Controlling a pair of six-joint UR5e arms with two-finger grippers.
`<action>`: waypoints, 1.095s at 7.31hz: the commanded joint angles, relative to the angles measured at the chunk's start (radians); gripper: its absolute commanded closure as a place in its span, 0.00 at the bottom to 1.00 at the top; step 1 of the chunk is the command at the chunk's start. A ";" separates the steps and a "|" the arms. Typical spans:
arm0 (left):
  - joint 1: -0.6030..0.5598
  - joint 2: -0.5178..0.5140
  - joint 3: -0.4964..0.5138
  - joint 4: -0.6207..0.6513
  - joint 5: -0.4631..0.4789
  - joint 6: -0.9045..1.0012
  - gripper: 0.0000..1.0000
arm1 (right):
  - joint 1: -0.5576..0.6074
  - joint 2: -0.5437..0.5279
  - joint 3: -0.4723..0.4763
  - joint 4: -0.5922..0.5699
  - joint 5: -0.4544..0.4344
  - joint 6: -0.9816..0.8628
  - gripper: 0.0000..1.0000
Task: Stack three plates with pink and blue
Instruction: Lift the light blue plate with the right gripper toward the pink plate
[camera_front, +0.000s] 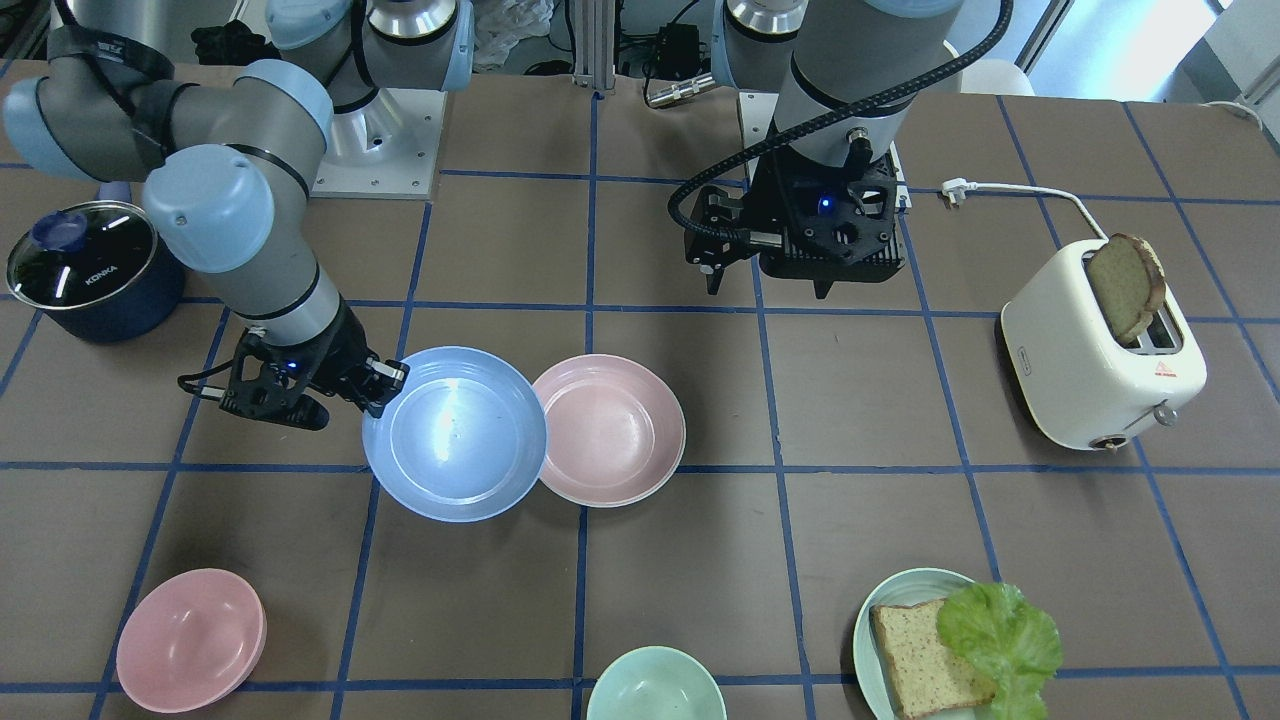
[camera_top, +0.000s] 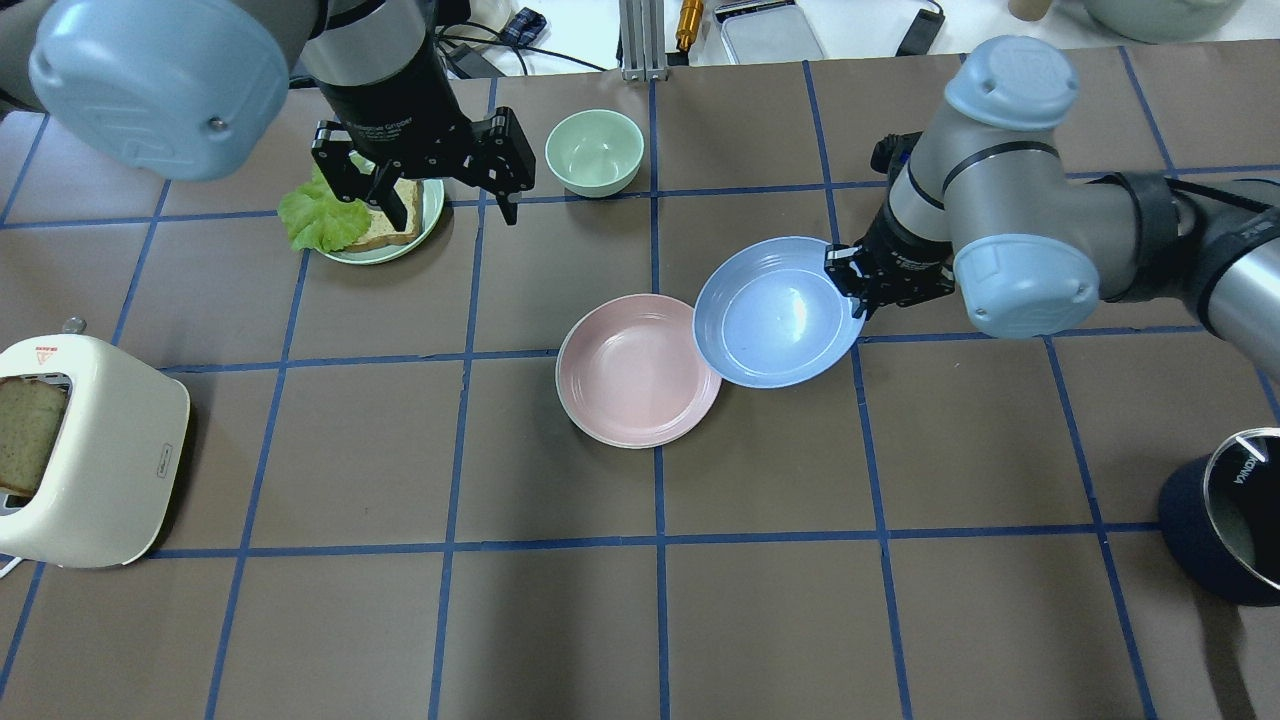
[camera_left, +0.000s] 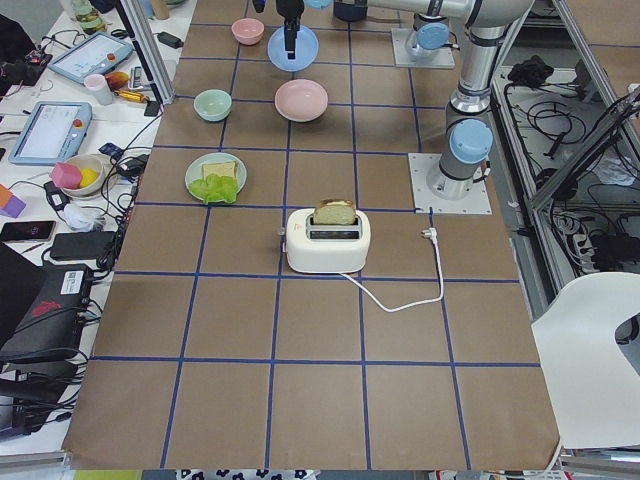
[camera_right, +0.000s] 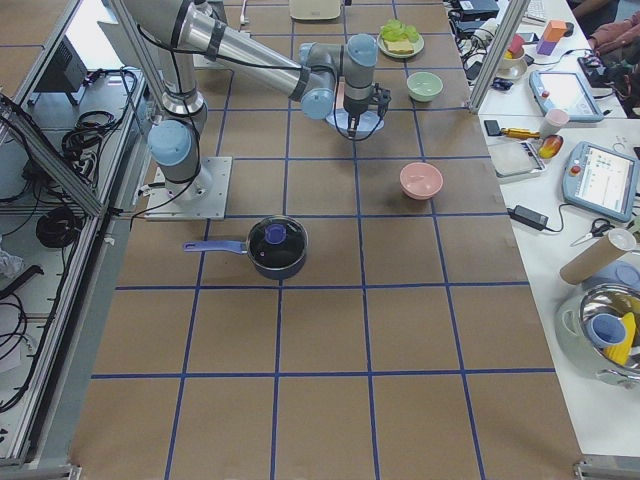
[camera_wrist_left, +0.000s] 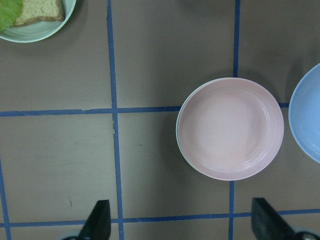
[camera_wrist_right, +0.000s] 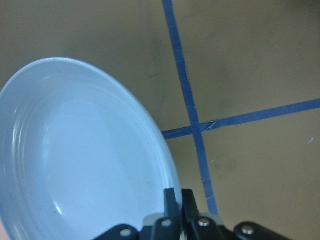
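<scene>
The blue plate is pinched at its rim by the jaws of the right gripper, overlapping the pink plate; the jaws of the left gripper are held spread.

My left arm comes in at the upper left of the overhead view, forearm nearly vertical. It hangs my left tool pointing straight down, fingers spread wide with nothing between them. My right arm reaches in from the right edge of that view, elbow bent, wrist angled low. My right tool sits right of centre, jaws pinched tight on the rim of the blue plate.
</scene>
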 joint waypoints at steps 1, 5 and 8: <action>0.003 0.014 -0.010 0.001 0.012 -0.003 0.00 | 0.039 0.001 -0.026 -0.002 0.000 0.045 1.00; 0.030 0.089 -0.103 0.015 0.006 -0.043 0.00 | 0.214 0.012 -0.014 -0.020 0.015 0.085 1.00; 0.066 0.094 -0.104 0.015 0.004 -0.040 0.00 | 0.226 0.062 -0.006 -0.060 0.020 0.019 1.00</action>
